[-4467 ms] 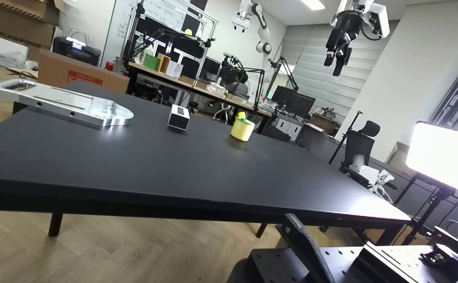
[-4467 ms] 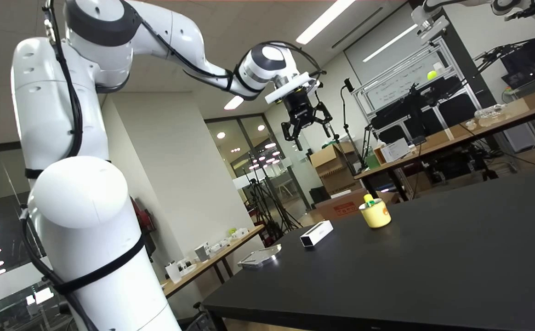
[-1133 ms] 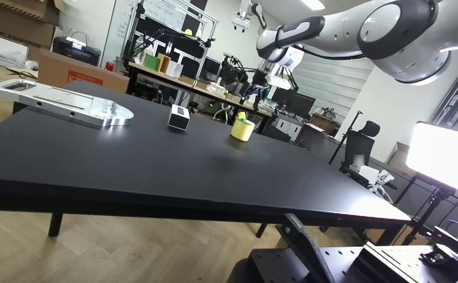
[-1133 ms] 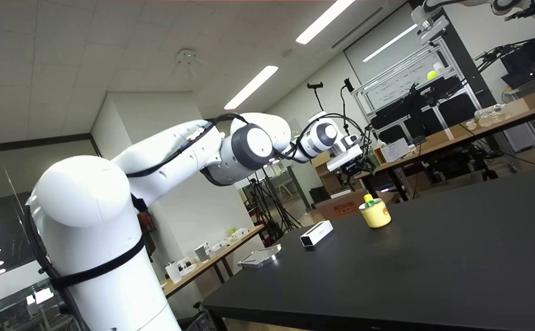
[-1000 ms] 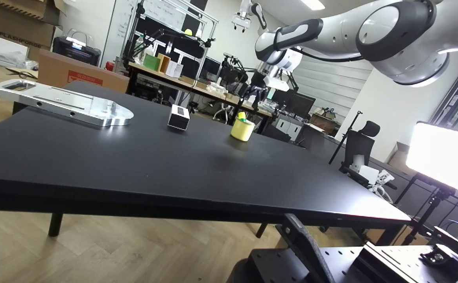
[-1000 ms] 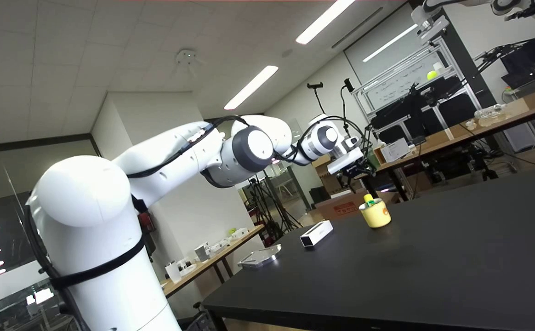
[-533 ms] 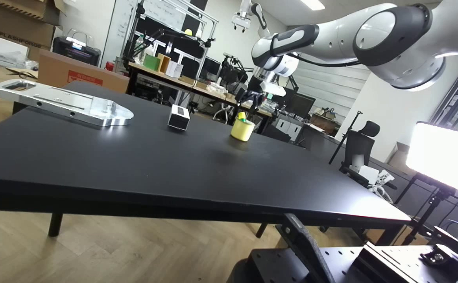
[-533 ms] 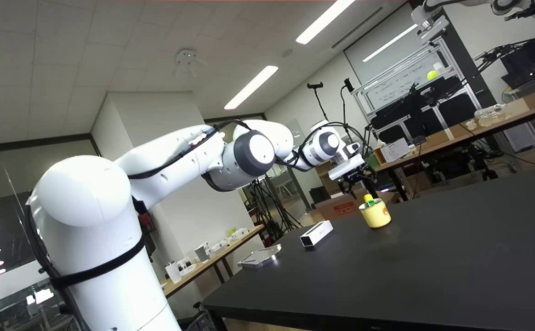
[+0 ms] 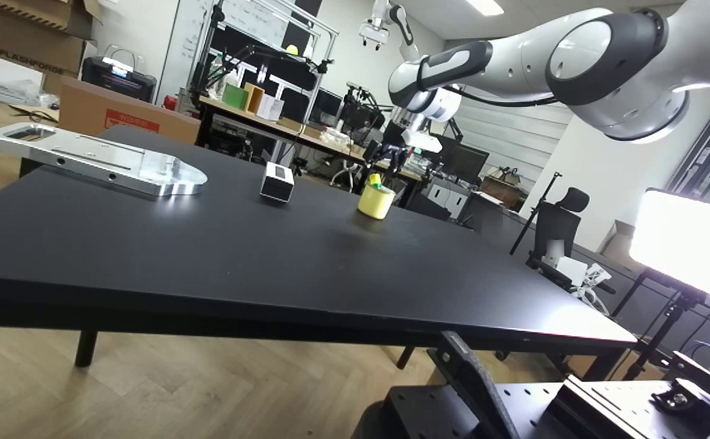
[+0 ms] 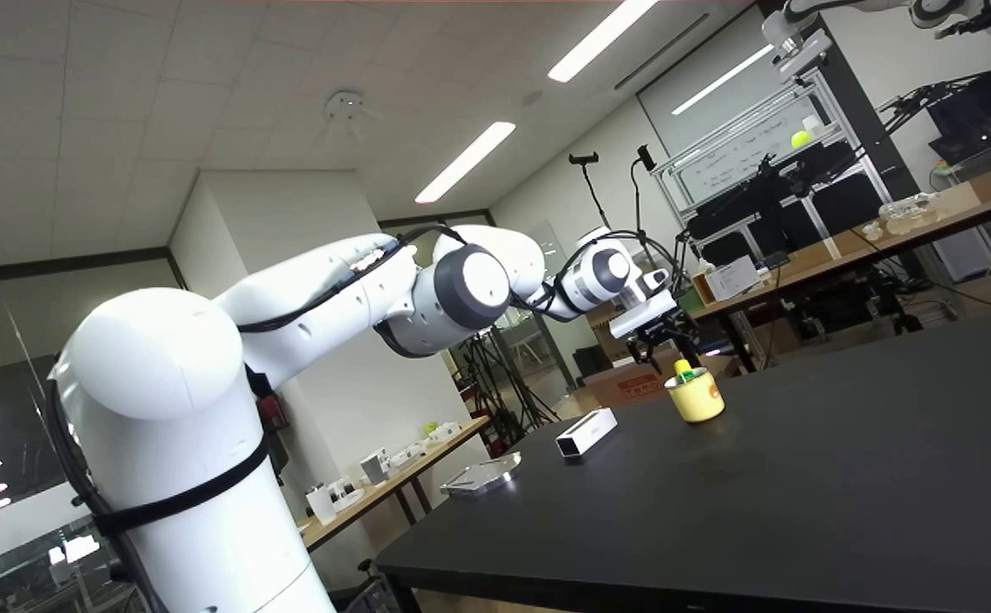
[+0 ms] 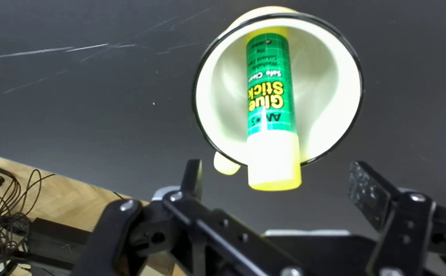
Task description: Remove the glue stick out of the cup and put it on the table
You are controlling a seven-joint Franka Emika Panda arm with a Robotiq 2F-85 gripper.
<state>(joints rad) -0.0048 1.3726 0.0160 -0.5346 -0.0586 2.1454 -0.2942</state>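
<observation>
Since one second ago, the gripper (image 11: 276, 180) has come lower toward the yellow cup (image 11: 324, 80), while the cup itself has kept its place on the black table (image 10: 759, 494). In both exterior views, the gripper appears above the cup and near to it. The glue stick (image 11: 271, 88) is inside the cup, tilted, and its yellow cap (image 11: 273, 161) reaches out past the cup's rim. The jaws stand wide apart: in the wrist view, one black finger (image 11: 368, 193) is seen on each side of the cap, with a gap on both sides. Whether the fingers are at the height of the cap, I cannot tell. To the left of the cup, in both exterior views, lies a white and black box (image 10: 587, 432), and farther left of the cup, a metal plate (image 9: 96, 155).
</observation>
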